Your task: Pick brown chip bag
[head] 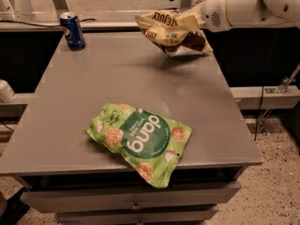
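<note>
end effector [193, 21] holds bag [169, 33] above table [140, 78]

I read the brown chip bag [171, 32] as clear of the bench [117, 74], hanging tilted above its far right corner. Crinkled pale yellow-tan foil, with a dark brown panel at lower right. The end effector [196, 20] is clamped on the bag's upper right edge.

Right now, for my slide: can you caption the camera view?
Gripper holds crinkly tan-brown chip bag aloft over far corner of grey table.

Hand [193, 21] — hidden behind brown chip bag [164, 30]
</note>
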Robot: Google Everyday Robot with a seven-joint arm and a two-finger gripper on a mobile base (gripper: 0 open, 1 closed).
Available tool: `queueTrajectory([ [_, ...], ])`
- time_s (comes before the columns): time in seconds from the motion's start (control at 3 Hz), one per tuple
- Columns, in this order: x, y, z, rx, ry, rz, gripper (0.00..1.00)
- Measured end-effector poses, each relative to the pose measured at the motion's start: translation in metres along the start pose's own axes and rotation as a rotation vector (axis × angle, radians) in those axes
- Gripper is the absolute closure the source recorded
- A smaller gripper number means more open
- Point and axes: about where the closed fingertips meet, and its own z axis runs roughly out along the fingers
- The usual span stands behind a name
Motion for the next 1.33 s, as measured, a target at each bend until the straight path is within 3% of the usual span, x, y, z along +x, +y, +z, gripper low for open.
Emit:
queueTrajectory([
  [0.67, -0.004, -0.002, 0.007, -0.002, 0.002, -0.034, 1.00],
  [1.33, -0.036, 0.000, 0.043, -0.070, 0.011, -0.171, 1.00],
])
